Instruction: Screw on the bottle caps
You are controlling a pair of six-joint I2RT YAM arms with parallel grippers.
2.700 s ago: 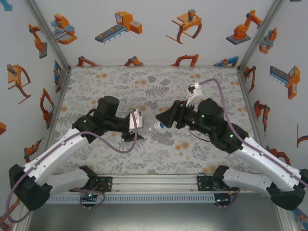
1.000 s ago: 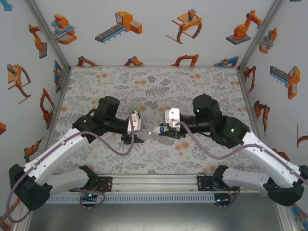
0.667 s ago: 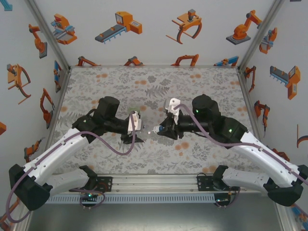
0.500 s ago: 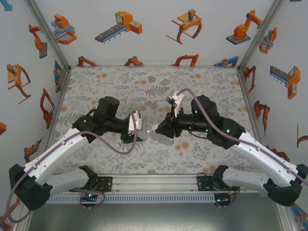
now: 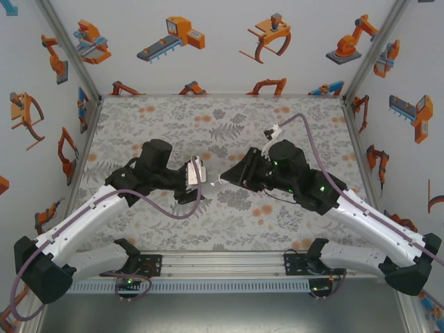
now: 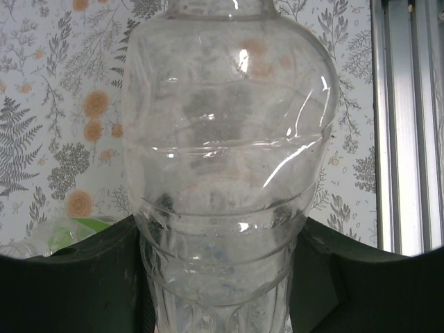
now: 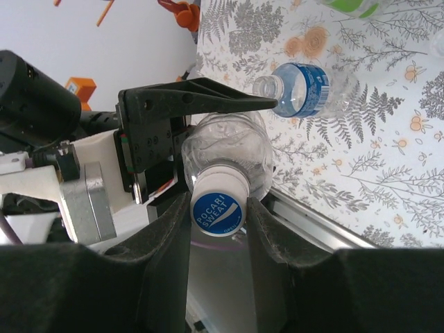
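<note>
The blue-topped white plastic cap, pinched by the right end effector, should be kept square on the left-held clear plastic bottle.

The table is viewed from high above and behind. The bottle is framed closely from behind the left pincer, its cap from behind the right pincer.

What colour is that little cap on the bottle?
The cap: blue top, white side; right wrist view.
</note>
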